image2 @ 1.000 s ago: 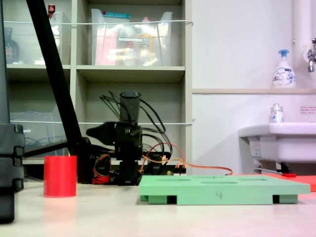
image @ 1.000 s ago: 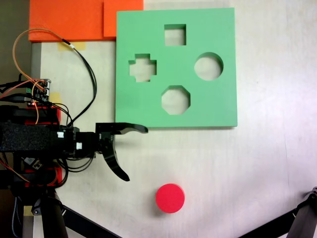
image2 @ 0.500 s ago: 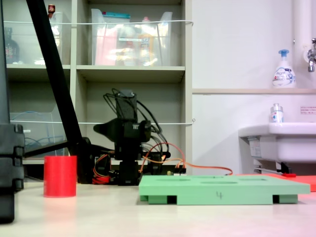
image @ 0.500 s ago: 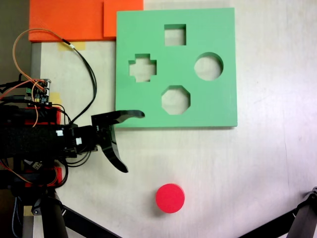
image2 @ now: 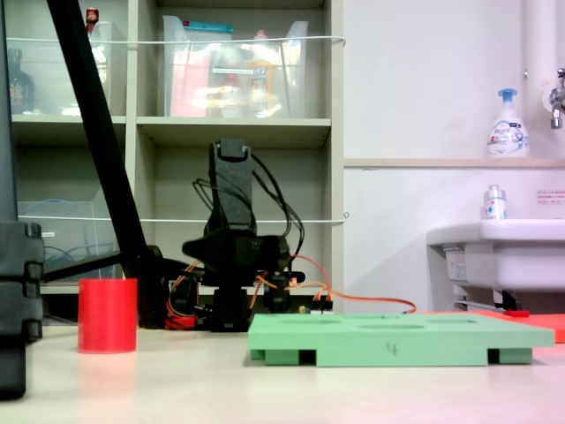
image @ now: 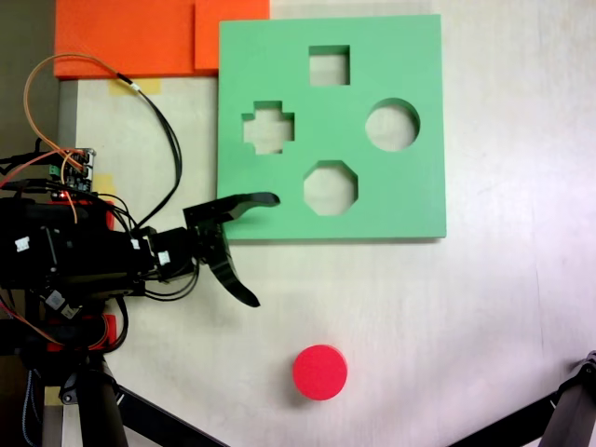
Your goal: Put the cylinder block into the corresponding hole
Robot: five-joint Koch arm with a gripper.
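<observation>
With its claw (image: 268, 250) spread wide and empty beside the green foam board (image: 419, 196), it risks knocking the cylinder block (image: 319, 372) away rather than straddling it.

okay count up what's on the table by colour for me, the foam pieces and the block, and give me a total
Red: 1, the cylinder block
Green: 1, the foam board with four cutouts
Orange: 2, a large foam sheet and a smaller orange piece lying on it
Total: 4
</observation>
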